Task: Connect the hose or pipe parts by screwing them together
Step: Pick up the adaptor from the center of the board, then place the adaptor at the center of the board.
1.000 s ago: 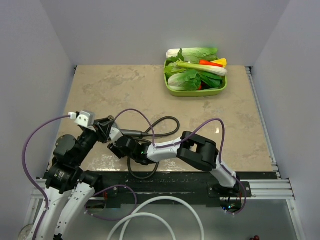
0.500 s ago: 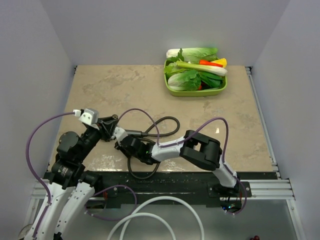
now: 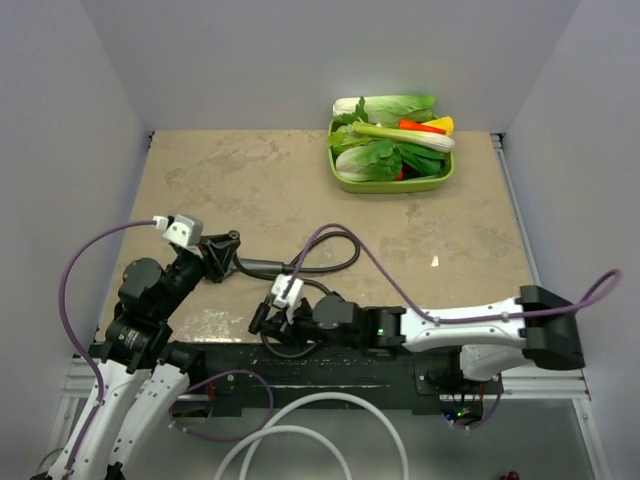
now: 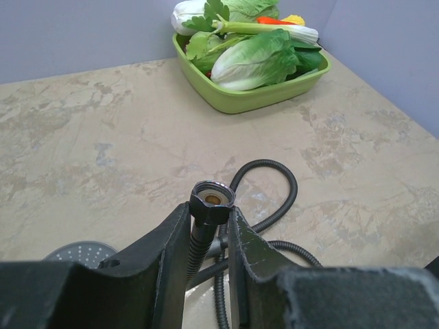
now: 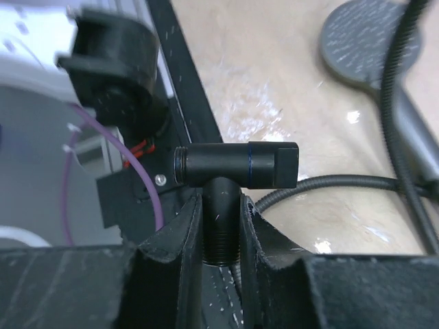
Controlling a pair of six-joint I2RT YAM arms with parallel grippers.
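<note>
Beige marble tabletop [image 3: 250,180], pale walls [image 3: 300,60]; left gripper [image 4: 211,221] clamped on black hose [image 4: 212,197], right gripper [image 5: 221,221] clamped on T-fitting [image 5: 236,166]

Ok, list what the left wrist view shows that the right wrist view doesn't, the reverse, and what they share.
Left wrist only: the left pincer shut on the hose just below its open nut, with the vegetable tray beyond. Right wrist only: the right pincer gripping the T-fitting by its stem, and a purple cable. Both: the shower head lying on the table, plus loops of hose.
</note>
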